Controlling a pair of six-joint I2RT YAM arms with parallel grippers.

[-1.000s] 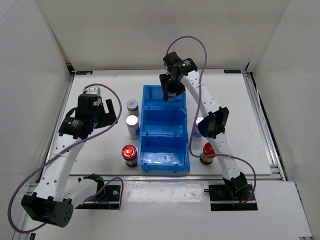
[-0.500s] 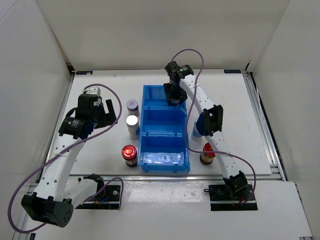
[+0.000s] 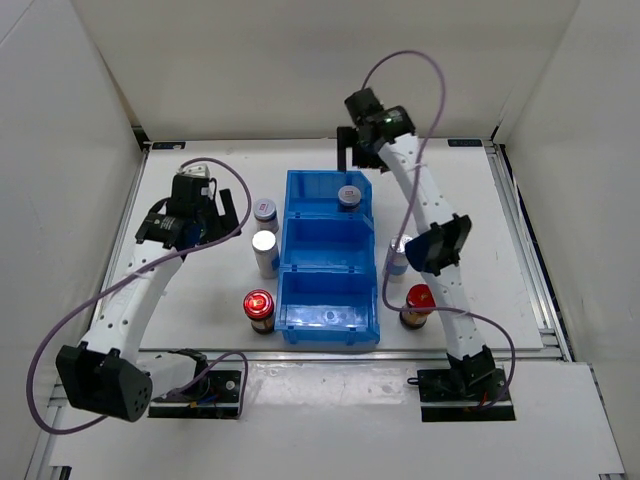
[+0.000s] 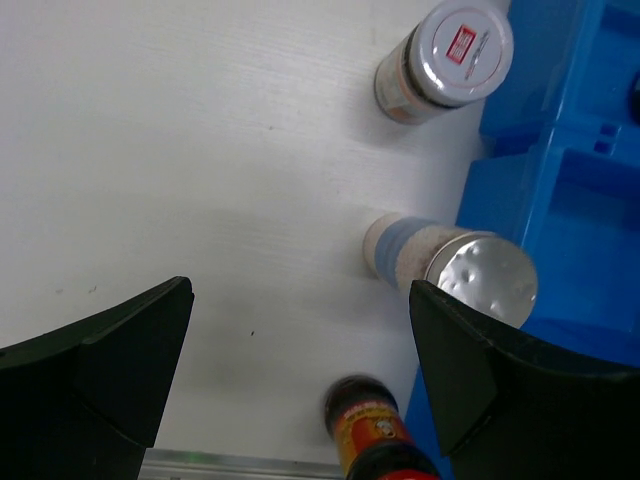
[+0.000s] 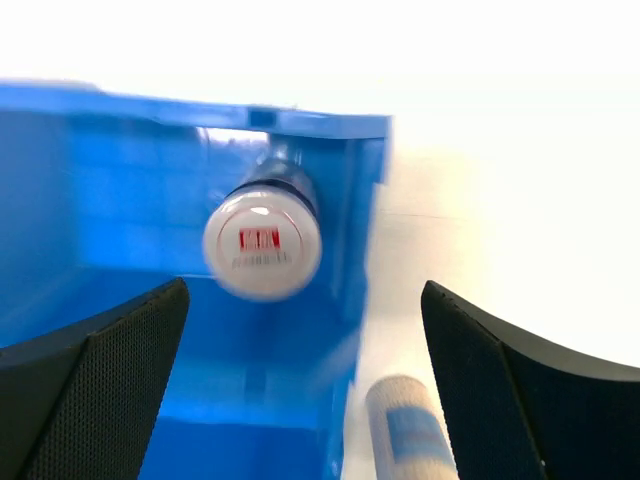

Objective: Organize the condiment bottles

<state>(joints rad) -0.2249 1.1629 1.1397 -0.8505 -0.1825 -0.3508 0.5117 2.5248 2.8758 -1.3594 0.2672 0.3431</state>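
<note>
One grey-lidded bottle [image 3: 348,196] stands in the far compartment of the blue bin [image 3: 330,337]. On the counter [image 3: 200,290] left of the bin wait its twin [image 3: 265,212], a silver-capped bottle [image 3: 265,250] and a red-capped bottle [image 3: 259,308], with two more bottles [image 3: 418,300] right of it. The left gripper [image 4: 300,290] and right gripper [image 5: 305,288] both show fingers spread, holding nothing.

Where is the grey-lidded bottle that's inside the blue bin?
In the top view, the grey-lidded bottle stands in the far compartment of the blue bin, close to its right wall, directly in front of the open right gripper.
</note>
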